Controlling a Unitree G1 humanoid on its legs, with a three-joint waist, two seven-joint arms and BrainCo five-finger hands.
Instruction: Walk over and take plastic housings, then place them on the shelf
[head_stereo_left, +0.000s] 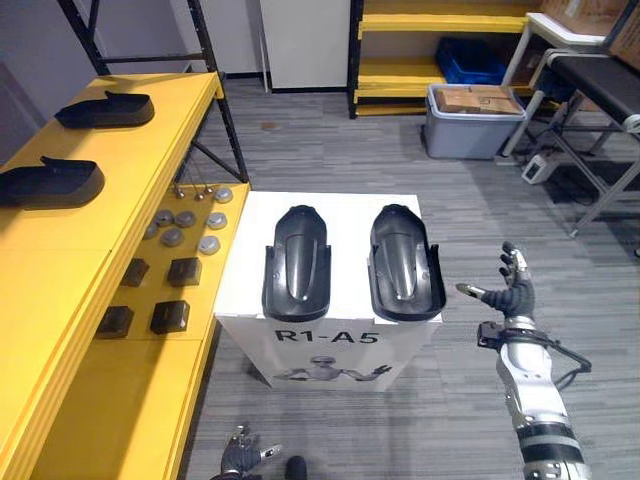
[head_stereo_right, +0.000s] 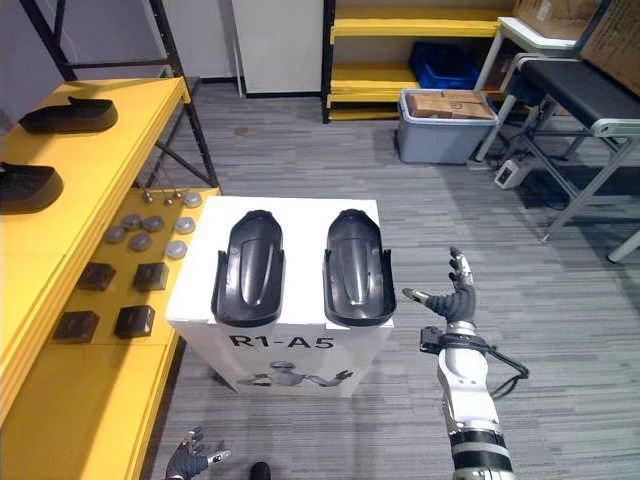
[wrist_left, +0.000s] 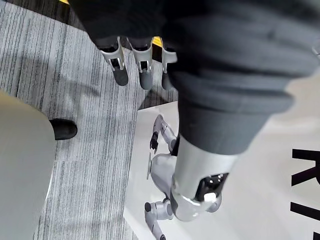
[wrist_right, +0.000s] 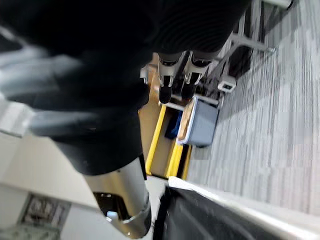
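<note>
Two black plastic housings lie side by side on a white box (head_stereo_left: 330, 335): the left housing (head_stereo_left: 297, 262) and the right housing (head_stereo_left: 405, 262). My right hand (head_stereo_left: 513, 285) hovers to the right of the box, fingers spread and open, holding nothing, a short way from the right housing (head_stereo_right: 356, 267). My left hand (head_stereo_left: 240, 456) hangs low in front of the box near the floor, fingers relaxed and empty. Two more black housings (head_stereo_left: 107, 109) (head_stereo_left: 48, 182) rest on the yellow shelf (head_stereo_left: 60, 270) at my left.
On the yellow shelf's lower level lie several grey discs (head_stereo_left: 186, 226) and small black blocks (head_stereo_left: 150, 295). A grey bin of cardboard (head_stereo_left: 472, 120) stands on the floor behind, by a yellow rack (head_stereo_left: 440, 50). A metal-legged table (head_stereo_left: 590, 90) is at the right.
</note>
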